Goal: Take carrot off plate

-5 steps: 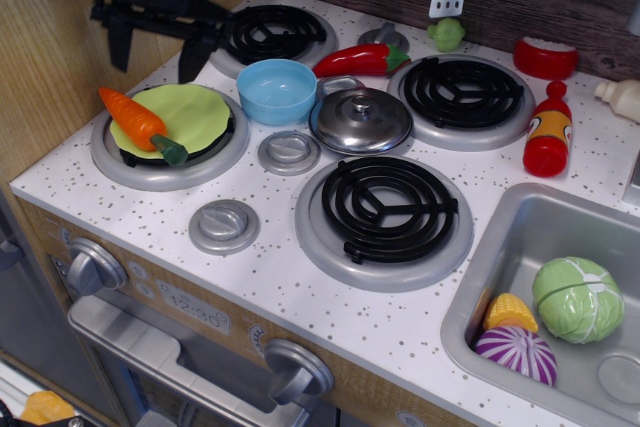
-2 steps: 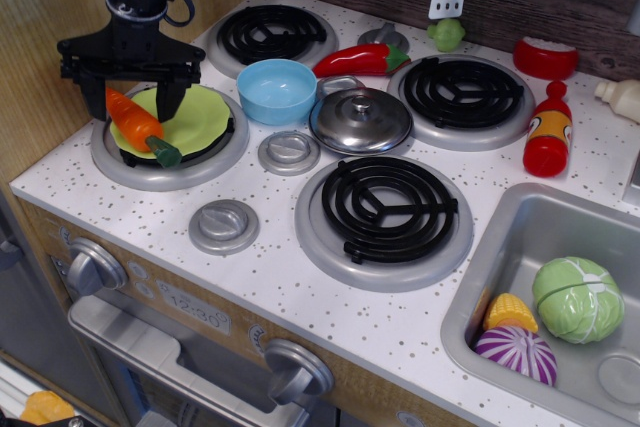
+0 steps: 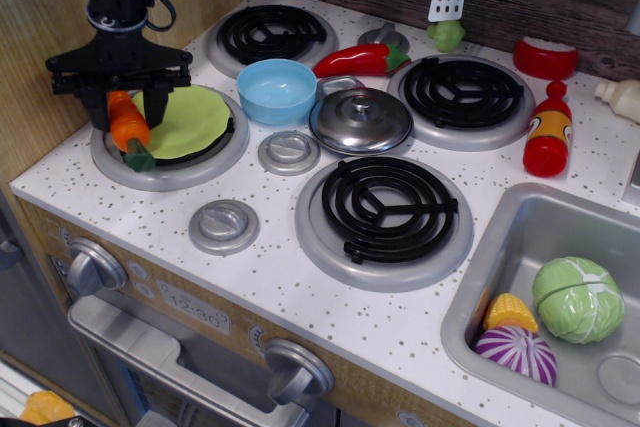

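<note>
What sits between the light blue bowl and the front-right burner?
In the one camera view, the round steel lid lies between the light blue bowl and the front-right burner, with a small grey knob cap just left of that line.

The orange carrot [image 3: 128, 127] is between the gripper's fingers, steeply tilted, green stem down, at the left edge of the lime-green plate [image 3: 190, 119].

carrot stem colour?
Dark green; the carrot body is orange. Only one camera view, observation.image, and it shows there.
</note>
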Robot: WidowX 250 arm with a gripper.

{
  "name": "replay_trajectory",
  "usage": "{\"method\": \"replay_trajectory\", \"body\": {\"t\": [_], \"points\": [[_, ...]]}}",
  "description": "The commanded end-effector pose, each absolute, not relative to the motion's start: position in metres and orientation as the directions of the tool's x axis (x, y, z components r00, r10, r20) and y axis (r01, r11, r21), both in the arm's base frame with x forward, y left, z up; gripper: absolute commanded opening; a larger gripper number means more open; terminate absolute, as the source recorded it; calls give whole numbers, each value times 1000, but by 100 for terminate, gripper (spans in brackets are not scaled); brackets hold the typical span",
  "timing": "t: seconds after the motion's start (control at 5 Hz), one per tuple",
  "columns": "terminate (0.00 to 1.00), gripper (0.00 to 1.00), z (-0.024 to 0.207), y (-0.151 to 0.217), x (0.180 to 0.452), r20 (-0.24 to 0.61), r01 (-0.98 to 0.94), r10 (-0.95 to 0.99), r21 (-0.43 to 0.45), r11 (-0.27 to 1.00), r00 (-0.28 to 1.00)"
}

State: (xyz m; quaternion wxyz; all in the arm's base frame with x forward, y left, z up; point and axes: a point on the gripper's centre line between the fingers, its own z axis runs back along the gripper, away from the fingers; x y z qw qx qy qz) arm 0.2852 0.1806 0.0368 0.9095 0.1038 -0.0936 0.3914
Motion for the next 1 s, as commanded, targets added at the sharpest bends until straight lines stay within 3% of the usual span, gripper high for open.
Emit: {"method": "replay_trajectory", "body": {"t": [0.0,0.2,0.4,0.8], "points": [[0,0,65,186,299,295,-694,640,135,707,710],[0,0,93,172,303,295,-635,575,177,752,763],[0,0,114,128,306,310,-647,578,209,733,755],[0,0,91,56,298,327,-695,627,157,702,707]]}}
